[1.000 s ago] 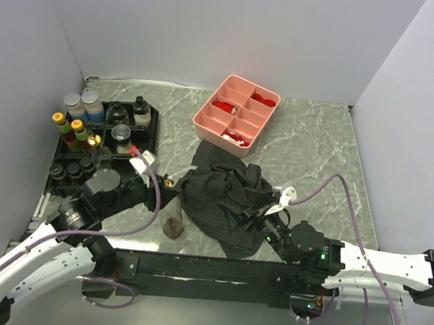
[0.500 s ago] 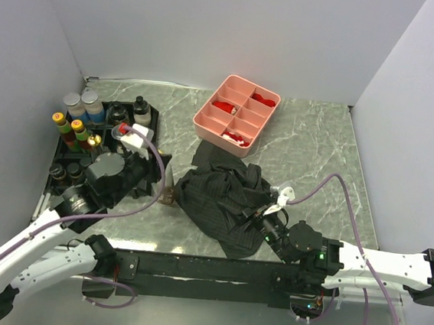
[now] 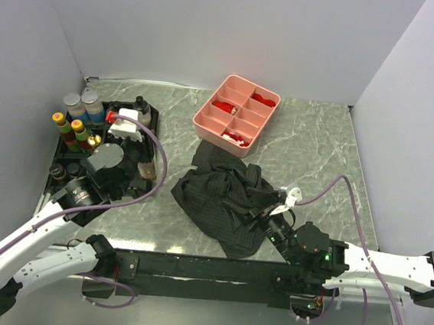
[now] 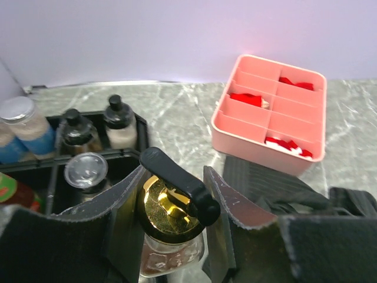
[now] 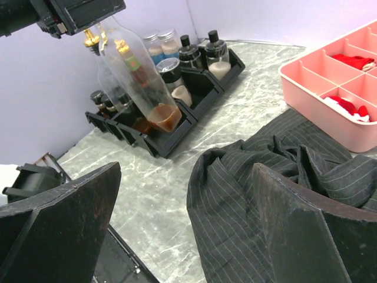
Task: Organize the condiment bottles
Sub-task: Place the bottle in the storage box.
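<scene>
The left gripper (image 4: 177,203) is closed narrowly on a gold-capped bottle (image 4: 168,236), the cap and shoulder being flanked on either side by the fingers. The bottle is clear, with a little brown liquid gathered at its base, and is seen from the right wrist to be held tilted; its base is at the table-side wall of the black tray (image 5: 177,138), though whether it touches cannot be told.

The right gripper (image 5: 187,177) is spread wide with nothing between its fingers; it is poised over a dark striped cloth (image 3: 221,201) that lies crumpled on the marble table (image 3: 319,141).

Beyond the held bottle, two black-capped bottles (image 4: 118,118) are stood side by side in the tray's far compartments; a clear-lidded jar (image 4: 86,169) is set in a compartment nearer the gripper. Two grey-capped jars (image 3: 92,103) are stood at the tray's far left corner; bottles with red and yellow caps (image 3: 78,128) are ranged along its left side.

A pink tray (image 3: 205,121) holding red pieces is placed beyond the cloth, well apart from the black tray.
</scene>
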Tool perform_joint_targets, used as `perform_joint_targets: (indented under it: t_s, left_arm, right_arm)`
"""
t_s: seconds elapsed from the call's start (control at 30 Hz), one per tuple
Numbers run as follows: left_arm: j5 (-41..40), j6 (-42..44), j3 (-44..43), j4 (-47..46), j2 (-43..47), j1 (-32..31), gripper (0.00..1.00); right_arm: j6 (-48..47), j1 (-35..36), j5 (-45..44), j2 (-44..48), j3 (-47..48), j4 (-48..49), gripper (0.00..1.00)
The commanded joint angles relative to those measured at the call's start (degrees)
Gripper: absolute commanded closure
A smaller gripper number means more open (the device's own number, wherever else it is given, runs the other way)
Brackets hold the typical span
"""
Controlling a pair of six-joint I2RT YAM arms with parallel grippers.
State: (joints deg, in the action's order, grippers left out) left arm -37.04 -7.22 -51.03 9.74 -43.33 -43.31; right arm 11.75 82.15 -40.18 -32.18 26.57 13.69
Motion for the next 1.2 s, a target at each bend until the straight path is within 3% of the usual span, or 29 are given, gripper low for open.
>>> perform_joint_targets:
  t_s: [0.0, 0.53, 0.9, 1.0, 1.03, 1.07, 1.17]
  left_arm:
    - [-2.70, 3.62, -0.14, -10.86, 1.14, 0.94, 0.99]
    - [6.80, 0.55, 4.62, -12.37, -0.35, 15.61, 0.99]
    - [6.63, 0.63, 9.45, -15.88, -1.84, 17.21, 0.99]
    - [7.15, -0.51, 10.51, -16.33, -1.41, 17.47, 0.82]
    - [7.33, -1.03, 10.59, -16.07, -1.40, 17.47, 0.70]
    - [7.16, -1.30, 10.51, -15.72, -1.49, 17.47, 0.64]
    - [6.72, -2.35, 9.98, -13.70, -1.58, 17.56, 0.53]
  right_arm:
    - [0.29, 0.03, -1.91, 1.95, -1.17, 0.46, 0.00]
    - [-0.06, 0.12, -3.06, 3.62, -2.31, -0.07, 0.00]
    - [-0.50, 0.03, -3.85, 4.58, -1.96, -2.00, 0.00]
    - [-0.50, 0.03, -3.67, 5.99, -2.13, -2.18, 0.00]
    - [-0.59, 0.03, -3.67, 6.51, -2.39, -2.18, 0.00]
    - [-0.50, 0.03, -3.76, 6.69, -2.57, -2.27, 0.00]
    - [-0.24, 0.03, -3.94, 7.49, -2.49, -3.32, 0.00]
